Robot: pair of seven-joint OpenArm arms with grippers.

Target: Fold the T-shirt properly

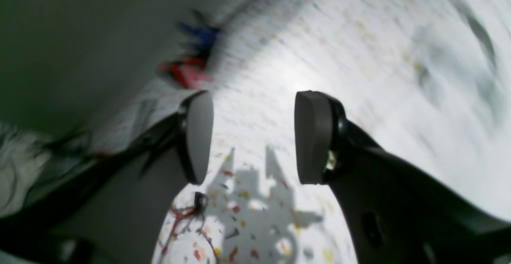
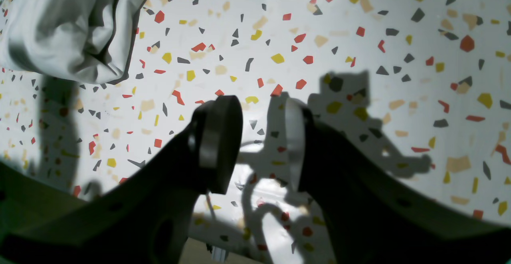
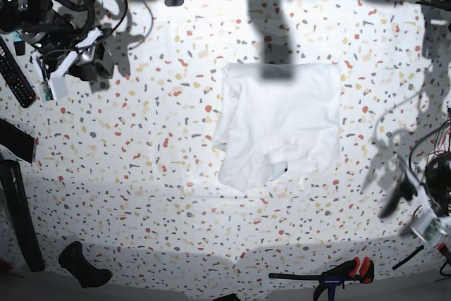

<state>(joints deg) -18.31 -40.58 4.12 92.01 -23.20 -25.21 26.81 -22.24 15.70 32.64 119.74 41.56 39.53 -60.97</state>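
Observation:
The T-shirt (image 3: 278,125) lies in the middle of the speckled table, white, roughly square, with rumpled folds along its left and lower edges. In the left wrist view it is a blurred white patch with grey creases, the T-shirt (image 1: 467,52), off to the right of the fingers. A bunched corner of the T-shirt (image 2: 68,24) fills the upper left of the right wrist view. My left gripper (image 1: 255,136) hangs open over bare tabletop, near the table's front right, left gripper (image 3: 398,199). My right gripper (image 2: 257,144) is open with nothing between its pads, at the back left, right gripper (image 3: 95,65).
A red and blue clamp (image 3: 342,273) lies by the front edge, blurred as the clamp (image 1: 191,60) in the left wrist view. A remote control (image 3: 14,72), cables and black tools (image 3: 84,266) line the left side. More cables hang at the right edge (image 3: 440,174).

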